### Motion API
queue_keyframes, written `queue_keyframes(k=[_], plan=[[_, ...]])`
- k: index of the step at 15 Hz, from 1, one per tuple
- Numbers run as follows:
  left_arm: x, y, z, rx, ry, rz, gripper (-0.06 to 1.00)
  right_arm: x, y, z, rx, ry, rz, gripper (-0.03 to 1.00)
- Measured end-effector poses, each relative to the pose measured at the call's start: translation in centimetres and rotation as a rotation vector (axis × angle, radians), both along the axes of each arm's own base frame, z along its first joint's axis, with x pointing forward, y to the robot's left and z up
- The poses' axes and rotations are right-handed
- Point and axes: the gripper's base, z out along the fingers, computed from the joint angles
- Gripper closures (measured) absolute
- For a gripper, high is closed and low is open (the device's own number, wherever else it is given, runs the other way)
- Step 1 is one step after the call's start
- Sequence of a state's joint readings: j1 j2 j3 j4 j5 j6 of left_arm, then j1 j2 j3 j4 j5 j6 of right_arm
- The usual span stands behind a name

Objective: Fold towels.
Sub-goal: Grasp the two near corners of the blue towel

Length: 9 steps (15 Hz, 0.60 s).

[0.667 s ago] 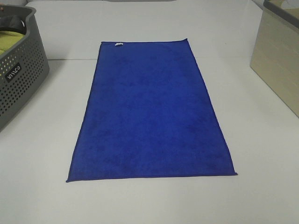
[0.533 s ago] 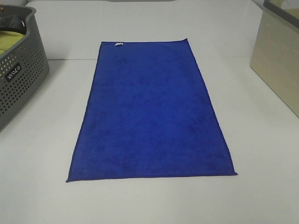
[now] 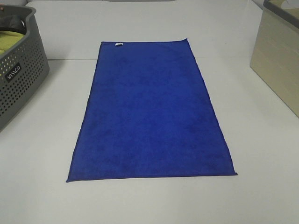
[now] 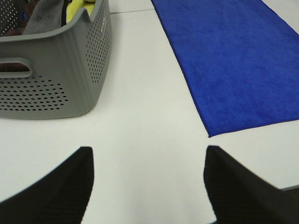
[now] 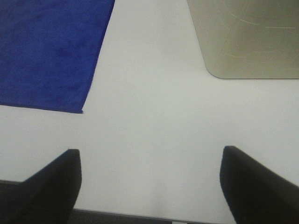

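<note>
**Blue towel flat at mid-bench, both grippers open off its near corners**

At the left edge of the white bench [image 3: 46, 154] stands a grey perforated plastic basket [image 3: 21, 74] with a yellow-green cloth [image 3: 8, 43] inside. A band of bare bench runs between its wall and the towel's left long edge, and the two are well apart.

The left gripper [image 4: 148, 154] hovers over bare bench near the basket. Its jaws are spread wide with nothing between them, and the towel's near-left corner lies just beyond one black fingertip [image 4: 212, 156].

The royal-blue rectangular plush microfibre towel [image 3: 152, 112] lies flat and unfolded at the middle of the bench, its long edges running from near to far. All four edges are straight and exposed. A small white tag [image 3: 118, 44] sits on the far short edge by the left corner.

The right gripper [image 5: 150, 154] is likewise wide open and holds nothing. It is over bare bench off the towel's near-right corner.

A beige box with rounded corners [image 3: 278, 60] stands at the right edge of the bench, apart from the towel.
</note>
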<state>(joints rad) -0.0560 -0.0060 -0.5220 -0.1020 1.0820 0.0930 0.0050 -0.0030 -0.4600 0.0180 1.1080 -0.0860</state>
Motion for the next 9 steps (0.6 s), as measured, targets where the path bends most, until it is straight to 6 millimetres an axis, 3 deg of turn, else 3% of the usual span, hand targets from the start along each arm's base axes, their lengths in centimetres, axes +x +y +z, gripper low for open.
queue_keyframes(k=[9], plan=[[0.0, 0.0, 0.0, 0.0, 0.0, 0.0, 0.3, 0.0, 0.0, 0.0, 0.0, 0.0, 0.0, 0.18]])
